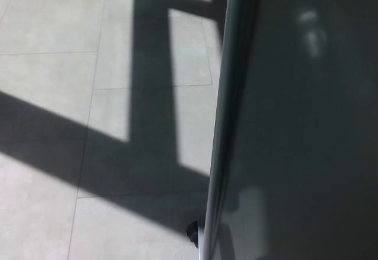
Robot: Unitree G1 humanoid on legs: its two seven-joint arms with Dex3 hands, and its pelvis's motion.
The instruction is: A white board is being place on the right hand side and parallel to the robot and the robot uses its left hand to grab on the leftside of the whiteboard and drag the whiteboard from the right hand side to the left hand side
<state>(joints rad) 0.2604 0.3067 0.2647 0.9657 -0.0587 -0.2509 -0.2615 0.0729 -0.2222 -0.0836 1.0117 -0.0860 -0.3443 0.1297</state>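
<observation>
No part of the robot's body shows in the head view. Neither the left arm and its black hand nor the right arm and its black hand enters the picture, so their pose and finger state cannot be told.

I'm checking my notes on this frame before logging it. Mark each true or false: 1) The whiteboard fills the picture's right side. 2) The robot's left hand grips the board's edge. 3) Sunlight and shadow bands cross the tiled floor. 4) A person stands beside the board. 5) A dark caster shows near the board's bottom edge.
1) True: the whiteboard fills the right.
2) False: no hand is in view.
3) True: the floor shows both.
4) False: no person is visible.
5) True: a caster shows there.
</observation>
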